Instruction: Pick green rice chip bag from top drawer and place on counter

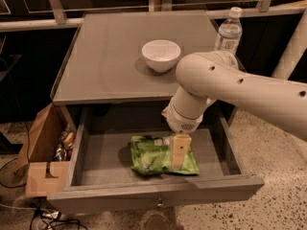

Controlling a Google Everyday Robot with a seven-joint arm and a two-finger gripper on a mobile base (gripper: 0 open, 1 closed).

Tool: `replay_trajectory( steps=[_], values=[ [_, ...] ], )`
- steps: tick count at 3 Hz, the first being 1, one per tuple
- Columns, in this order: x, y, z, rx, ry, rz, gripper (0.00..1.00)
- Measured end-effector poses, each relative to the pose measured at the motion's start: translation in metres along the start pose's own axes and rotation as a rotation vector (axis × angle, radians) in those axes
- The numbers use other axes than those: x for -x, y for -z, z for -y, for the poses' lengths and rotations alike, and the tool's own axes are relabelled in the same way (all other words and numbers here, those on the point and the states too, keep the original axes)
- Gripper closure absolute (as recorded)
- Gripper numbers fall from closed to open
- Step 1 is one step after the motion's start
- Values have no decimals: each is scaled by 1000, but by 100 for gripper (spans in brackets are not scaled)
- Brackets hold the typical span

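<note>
The green rice chip bag (pixel 152 160) lies flat on the floor of the open top drawer (pixel 153 191), right of its middle. My gripper (pixel 179 156) hangs from the white arm (pixel 225 85) down into the drawer, over the right part of the bag and at or very near its surface. The grey counter (pixel 108 56) lies above and behind the drawer.
A white bowl (pixel 161 55) stands on the counter near its middle. A clear water bottle (pixel 228 32) stands by the counter's right edge. An open brown cardboard box (pixel 41 150) with clutter sits on the floor left of the drawer. Cables lie at the bottom left.
</note>
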State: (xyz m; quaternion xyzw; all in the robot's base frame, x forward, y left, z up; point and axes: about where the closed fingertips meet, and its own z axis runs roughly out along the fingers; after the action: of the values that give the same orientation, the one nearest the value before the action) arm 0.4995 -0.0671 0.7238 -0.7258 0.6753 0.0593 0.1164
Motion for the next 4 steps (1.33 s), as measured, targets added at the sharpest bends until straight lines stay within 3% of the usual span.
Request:
replay_trajectory(
  steps=[2,4],
  values=[
    [-1,-10,-3,20,-2,19,0],
    [-6,-41,5,55,-9,42,0]
  ],
)
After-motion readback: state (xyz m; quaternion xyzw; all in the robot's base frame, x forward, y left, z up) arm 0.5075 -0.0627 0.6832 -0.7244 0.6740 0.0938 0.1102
